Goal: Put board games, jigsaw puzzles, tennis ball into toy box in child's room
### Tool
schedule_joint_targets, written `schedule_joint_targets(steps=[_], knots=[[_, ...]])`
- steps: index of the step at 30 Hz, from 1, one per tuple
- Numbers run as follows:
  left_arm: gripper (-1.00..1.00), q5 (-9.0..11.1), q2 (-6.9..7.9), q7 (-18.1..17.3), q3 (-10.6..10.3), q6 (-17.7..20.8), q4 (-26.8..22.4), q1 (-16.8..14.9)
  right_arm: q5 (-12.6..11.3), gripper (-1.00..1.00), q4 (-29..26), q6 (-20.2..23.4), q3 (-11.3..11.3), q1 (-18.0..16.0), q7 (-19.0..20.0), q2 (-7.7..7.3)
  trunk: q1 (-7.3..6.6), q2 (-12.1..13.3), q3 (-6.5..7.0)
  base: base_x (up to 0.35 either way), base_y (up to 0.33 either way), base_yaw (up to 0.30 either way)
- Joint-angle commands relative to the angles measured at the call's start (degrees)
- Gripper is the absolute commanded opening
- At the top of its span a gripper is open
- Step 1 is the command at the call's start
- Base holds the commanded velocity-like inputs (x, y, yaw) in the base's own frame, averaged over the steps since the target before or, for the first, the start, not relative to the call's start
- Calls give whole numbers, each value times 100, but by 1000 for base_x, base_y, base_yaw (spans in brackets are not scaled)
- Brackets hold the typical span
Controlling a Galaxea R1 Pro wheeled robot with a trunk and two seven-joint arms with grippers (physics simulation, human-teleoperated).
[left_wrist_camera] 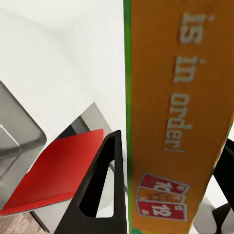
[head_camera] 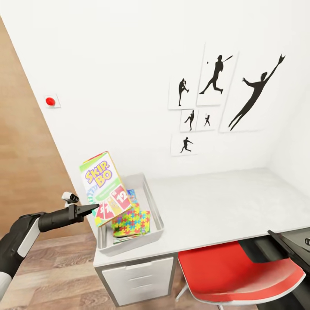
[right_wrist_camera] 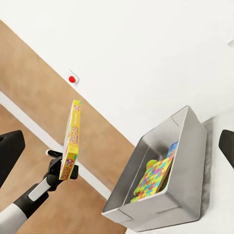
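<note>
Gripping the Skip-Bo box (head_camera: 104,187) upright by its lower edge, left gripper (head_camera: 91,209) fingers hold it above the toy box (head_camera: 156,206) rim for lowering beside the jigsaw puzzles (head_camera: 131,221).

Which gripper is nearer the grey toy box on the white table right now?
Left. The left gripper holds the Skip-Bo board game at the grey toy box near its rim; the right gripper sits far across the white table.

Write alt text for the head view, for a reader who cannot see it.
The left pincer holds a Skip-Bo game box upright over the grey toy box at the white table's left end; a colourful jigsaw puzzle lies inside. A red chair sits below, and athlete silhouettes hang on the wall.
</note>
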Motion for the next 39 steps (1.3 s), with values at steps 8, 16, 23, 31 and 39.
schedule_joint_targets(steps=[8,16,23,31,39], knots=[[-100,15,3,5,6,25,-3,-5,-13,100,14,62,-8,-6,1,-12,6,-12,-12,102,28,-37],[-100,-398,-30,358,-8,140,12,-197,-21,100,30,71,-59,-6,-14,-23,6,-12,-12,11,3,-52],[-100,-1167,-114,801,-22,570,72,-750,-17,100,14,72,-115,-8,-17,-9,6,-12,-12,1,0,-6],[-100,-2059,-508,1830,-21,670,1063,-1512,-17,100,16,80,-125,-7,-17,-9,6,-12,-12,0,0,0],[-100,-2243,-802,2568,-29,661,1480,-1672,-16,100,37,93,-130,-7,-32,-14,6,-12,-13,0,0,0]])
